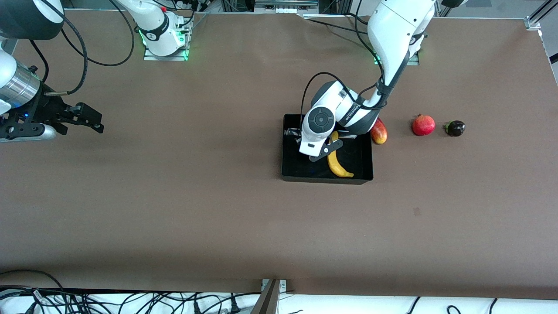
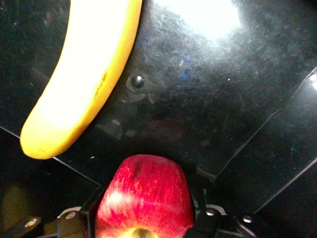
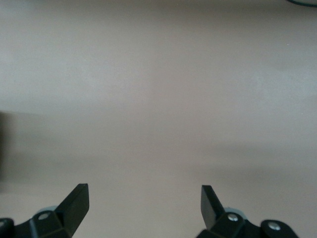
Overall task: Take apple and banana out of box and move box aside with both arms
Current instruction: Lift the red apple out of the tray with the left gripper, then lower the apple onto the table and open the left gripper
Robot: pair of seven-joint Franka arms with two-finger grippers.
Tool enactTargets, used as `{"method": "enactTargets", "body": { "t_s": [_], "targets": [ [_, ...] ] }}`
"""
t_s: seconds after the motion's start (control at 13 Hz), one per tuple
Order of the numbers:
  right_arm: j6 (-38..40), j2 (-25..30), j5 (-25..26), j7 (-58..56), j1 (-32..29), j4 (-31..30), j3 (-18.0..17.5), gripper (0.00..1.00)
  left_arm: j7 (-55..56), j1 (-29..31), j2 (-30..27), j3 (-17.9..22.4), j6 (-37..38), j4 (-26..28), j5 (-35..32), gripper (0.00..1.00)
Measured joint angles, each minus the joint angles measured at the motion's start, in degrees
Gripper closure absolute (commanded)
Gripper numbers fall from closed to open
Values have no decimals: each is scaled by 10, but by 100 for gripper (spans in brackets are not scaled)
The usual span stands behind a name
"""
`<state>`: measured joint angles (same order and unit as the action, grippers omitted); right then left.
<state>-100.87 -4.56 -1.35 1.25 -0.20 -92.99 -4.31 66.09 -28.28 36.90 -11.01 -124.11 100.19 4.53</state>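
The black box (image 1: 327, 179) sits mid-table, with the yellow banana (image 1: 338, 163) lying inside it. My left gripper (image 1: 313, 147) reaches down into the box beside the banana. In the left wrist view the red apple (image 2: 143, 198) fills the gap between its fingers (image 2: 208, 223), which press against the apple's sides just above the glossy box floor (image 2: 223, 99), and the banana (image 2: 84, 74) lies close by. From the front the left hand hides the apple. My right gripper (image 1: 93, 122) waits open and empty over bare table at the right arm's end, its fingertips (image 3: 77, 201) spread wide.
A red-yellow mango (image 1: 379, 132) lies against the box's outer wall toward the left arm's end. A round red pomegranate (image 1: 423, 125) and a small dark fruit (image 1: 455, 128) follow in the same row. Cables hang along the table's near edge.
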Motion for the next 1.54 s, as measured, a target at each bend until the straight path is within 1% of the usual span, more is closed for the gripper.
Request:
{"method": "enactTargets", "body": {
  "t_s": [0.15,0.38,0.46,0.62,0.77,0.92,1.08,1.15,1.38,1.54],
  "targets": [
    [0,0,0,0,1,0,-1,0,-1,12,-25,0,28,-3,0,100],
    [0,0,0,0,3,1,-2,0,-46,68,-105,0,143,-29,0,100],
    [0,0,0,0,3,1,-2,0,-82,95,-132,0,186,-40,0,100],
    [0,0,0,0,3,1,-2,0,-195,168,-173,2,253,-49,-1,100],
    [0,0,0,0,3,1,-2,0,-333,261,-184,4,267,-48,-18,100],
    [0,0,0,0,3,1,-2,0,-452,345,-173,5,252,-46,-56,100],
    [0,0,0,0,3,1,-2,0,-536,398,-148,5,198,-44,-76,100],
    [0,0,0,0,3,1,-2,0,-551,407,-130,5,166,-42,-92,100],
    [-1,0,0,0,3,2,-2,0,-554,406,-59,5,52,-38,-130,100],
    [-1,0,0,0,3,2,-2,0,-553,405,-12,15,-25,-38,-147,100]
  ]
}}
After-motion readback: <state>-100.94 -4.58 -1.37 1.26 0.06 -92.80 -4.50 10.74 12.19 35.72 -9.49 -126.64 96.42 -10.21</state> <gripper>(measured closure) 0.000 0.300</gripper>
